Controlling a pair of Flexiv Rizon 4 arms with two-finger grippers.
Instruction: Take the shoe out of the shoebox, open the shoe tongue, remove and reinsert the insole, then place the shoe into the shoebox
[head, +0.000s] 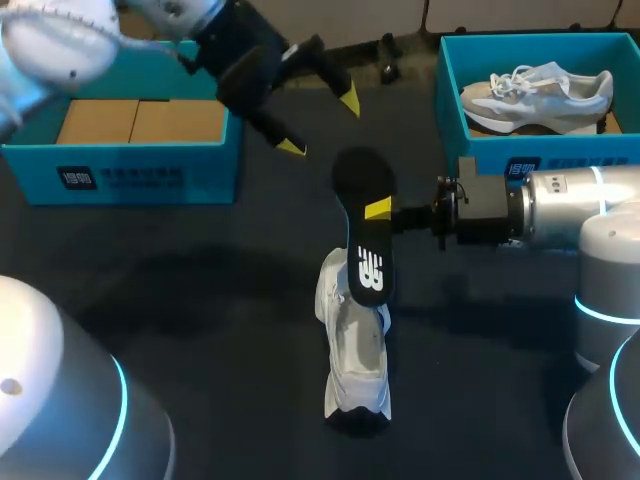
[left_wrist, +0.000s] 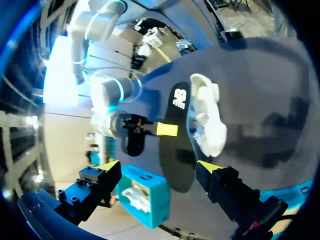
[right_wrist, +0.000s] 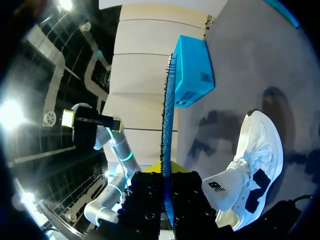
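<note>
1. Though the bench (head: 200, 300) carries two blue shoeboxes, neither holds the white sneaker (head: 357, 355). The left shoebox (head: 130, 175), beyond the left end effector (head: 320, 123), shows only cardboard inside. The right shoebox (head: 449, 95), behind the right end effector (head: 378, 210), holds a second sneaker (head: 540, 92).
2. The left end effector (left_wrist: 159, 166) hangs above the bench with its fingers spread wide, holding nothing. The insole (left_wrist: 175, 145) lies ahead of it.
3. The right end effector (right_wrist: 165, 172) is pinched narrow on the insole (right_wrist: 167, 115), gripping it near mid-length.
4. The white sneaker (right_wrist: 250, 160) rests on the bench just below and beside the right end effector, out of any box.
5. The insole (head: 368, 235) is held aloft, edge-on to the right wrist. Its lower end is near the white sneaker's opening (left_wrist: 207, 117), but I cannot tell whether they touch.
6. Judged progress: taking the shoe out, opening the tongue and pulling the insole look done. Reinserting the insole and boxing the white sneaker remain.
</note>
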